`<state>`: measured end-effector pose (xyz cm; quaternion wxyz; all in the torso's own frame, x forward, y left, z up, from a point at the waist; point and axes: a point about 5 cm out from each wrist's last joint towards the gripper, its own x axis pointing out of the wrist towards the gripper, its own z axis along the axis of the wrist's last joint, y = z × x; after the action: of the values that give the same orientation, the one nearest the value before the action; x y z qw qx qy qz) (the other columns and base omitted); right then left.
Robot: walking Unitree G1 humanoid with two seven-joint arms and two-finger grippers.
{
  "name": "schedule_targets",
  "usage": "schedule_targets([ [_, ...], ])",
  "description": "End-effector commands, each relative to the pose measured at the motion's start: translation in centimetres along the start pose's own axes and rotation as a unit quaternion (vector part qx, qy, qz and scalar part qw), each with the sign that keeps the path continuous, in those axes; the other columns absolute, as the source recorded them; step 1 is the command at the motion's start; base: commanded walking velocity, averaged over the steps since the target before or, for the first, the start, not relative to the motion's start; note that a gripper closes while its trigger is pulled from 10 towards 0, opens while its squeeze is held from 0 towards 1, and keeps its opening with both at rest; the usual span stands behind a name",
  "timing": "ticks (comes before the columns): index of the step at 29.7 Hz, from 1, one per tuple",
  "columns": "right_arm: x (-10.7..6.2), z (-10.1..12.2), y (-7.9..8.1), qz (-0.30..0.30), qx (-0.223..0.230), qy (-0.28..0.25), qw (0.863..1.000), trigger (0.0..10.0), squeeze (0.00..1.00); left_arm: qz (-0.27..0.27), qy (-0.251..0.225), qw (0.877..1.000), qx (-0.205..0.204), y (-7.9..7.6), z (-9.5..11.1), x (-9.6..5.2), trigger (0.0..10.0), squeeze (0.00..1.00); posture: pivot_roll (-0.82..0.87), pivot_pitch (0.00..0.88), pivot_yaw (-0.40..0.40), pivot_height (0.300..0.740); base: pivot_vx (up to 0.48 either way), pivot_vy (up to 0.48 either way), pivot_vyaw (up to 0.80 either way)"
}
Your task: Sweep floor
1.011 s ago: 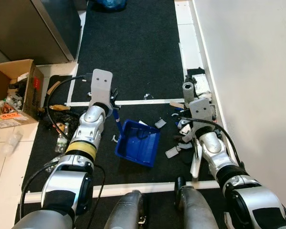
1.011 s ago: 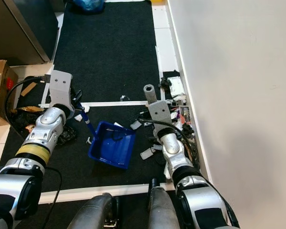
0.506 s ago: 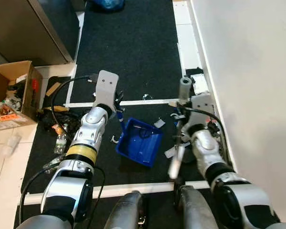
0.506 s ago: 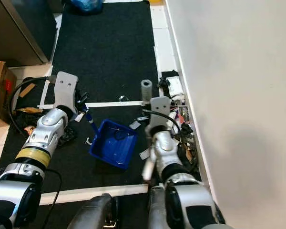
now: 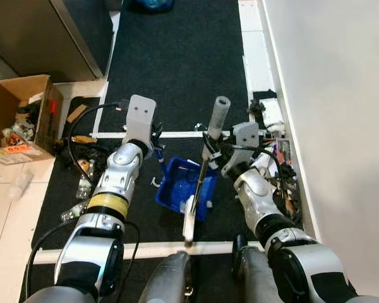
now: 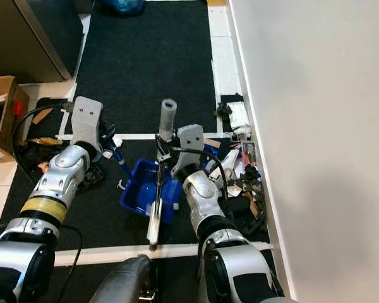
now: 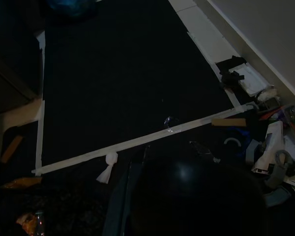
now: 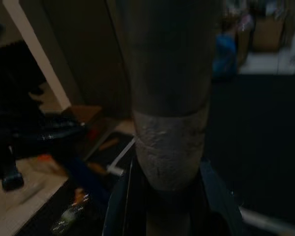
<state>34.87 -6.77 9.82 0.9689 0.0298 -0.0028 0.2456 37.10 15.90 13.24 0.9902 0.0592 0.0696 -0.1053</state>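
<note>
I hold the blue dustpan (image 5: 183,192) by its handle in the left gripper (image 5: 153,140), tilted on the black mat (image 5: 177,57) to receive debris; the right gripper (image 5: 216,153) clamps the brush (image 5: 202,170), bristle end across the pan, presumably to drag the litter (image 5: 281,183) along the wall inward.

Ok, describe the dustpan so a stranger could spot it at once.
Start at the black mat along the white wall and find the white tape line crossing it. Just on the robot's side of that line, between its two arms, sits the dustpan. It is the bright blue tray, unlike the pale scraps by the wall.
</note>
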Motion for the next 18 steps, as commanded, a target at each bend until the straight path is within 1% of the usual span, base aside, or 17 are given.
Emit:
schedule_targets([
  [1,0.2,2.2,-1.3,-0.024,-0.064,-0.05,0.996,10.0,0.0,-0.019,0.045,0.998,-0.028,-1.0,-2.5,-0.4,10.0,0.0,0.16,0.295,0.047,0.74,0.0,0.0,0.0],
  [2,0.0,2.8,-2.3,-0.043,-0.09,-0.055,0.994,10.0,0.0,-0.019,0.046,0.998,-0.03,-1.0,-2.5,-0.4,10.0,0.0,0.16,0.295,0.047,0.74,0.0,0.0,0.0],
  [3,0.0,2.8,-2.3,-0.043,-0.09,-0.055,0.994,10.0,0.0,-0.019,0.046,0.998,-0.03,-1.0,-2.5,-0.4,10.0,0.0,0.16,0.295,0.047,0.74,0.0,0.0,0.0],
  [4,-0.5,3.2,-3.8,-0.07,-0.13,-0.055,0.988,10.0,0.0,-0.025,0.045,0.998,-0.034,-1.1,-2.4,-0.4,10.0,0.0,0.14,0.294,0.047,0.74,0.0,0.0,0.0],
  [5,-1.1,3.5,-5.3,-0.103,-0.173,-0.047,0.978,10.0,0.0,-0.029,0.046,0.998,-0.035,-1.2,-2.4,-0.4,10.0,0.0,0.14,0.292,0.049,0.74,0.0,0.0,0.0],
  [6,-1.5,3.6,-6.3,-0.125,-0.203,-0.042,0.97,10.0,0.0,-0.031,0.046,0.998,-0.036,-1.2,-2.3,-0.4,10.0,0.0,0.14,0.292,0.049,0.74,0.0,0.0,0.0],
  [7,-1.8,3.4,-7.0,-0.139,-0.218,-0.031,0.966,10.0,0.0,-0.031,0.047,0.998,-0.036,-1.2,-2.3,-0.4,10.0,0.0,0.14,0.292,0.049,0.74,0.0,0.0,0.0],
  [8,-2.0,3.3,-7.2,-0.144,-0.222,-0.024,0.964,10.0,0.0,-0.03,0.048,0.998,-0.036,-1.1,-2.4,-0.5,10.0,0.0,0.14,0.292,0.049,0.74,0.0,0.0,0.0],
  [11,-2.2,2.6,-7.3,-0.156,-0.255,-0.004,0.954,10.0,0.0,-0.025,0.046,0.997,-0.048,-1.0,-2.2,-0.4,10.0,0.0,0.14,0.285,0.048,0.74,0.0,0.0,0.0],
  [12,-2.2,2.6,-7.3,-0.156,-0.255,-0.004,0.954,10.0,0.0,-0.025,0.046,0.997,-0.048,-1.0,-2.2,-0.4,10.0,0.0,0.14,0.285,0.048,0.74,0.0,0.0,0.0],
  [13,-2.3,2.5,-7.3,-0.161,-0.252,-0.008,0.954,10.0,0.0,-0.023,0.04,0.997,-0.062,-0.9,-2.0,-0.4,10.0,0.0,0.15,0.28,0.045,0.74,0.0,0.0,0.0],
  [15,-2.3,2.5,-7.2,-0.166,-0.243,-0.014,0.955,10.0,0.0,-0.022,0.034,0.996,-0.077,-0.8,-1.9,-0.4,10.0,0.0,0.14,0.278,0.043,0.74,0.0,0.0,0.0],
  [16,-2.4,2.6,-7.2,-0.17,-0.243,-0.017,0.955,10.0,0.0,-0.016,0.033,0.995,-0.089,-0.6,-1.9,-0.5,10.0,0.0,0.14,0.272,0.038,0.74,0.0,0.0,0.0],
  [18,-2.8,2.3,-7.3,-0.168,-0.244,-0.015,0.955,10.0,0.0,-0.008,0.036,0.996,-0.087,-0.1,-2.2,-0.6,10.0,0.0,0.13,0.271,0.037,0.74,0.0,0.0,0.0],
])
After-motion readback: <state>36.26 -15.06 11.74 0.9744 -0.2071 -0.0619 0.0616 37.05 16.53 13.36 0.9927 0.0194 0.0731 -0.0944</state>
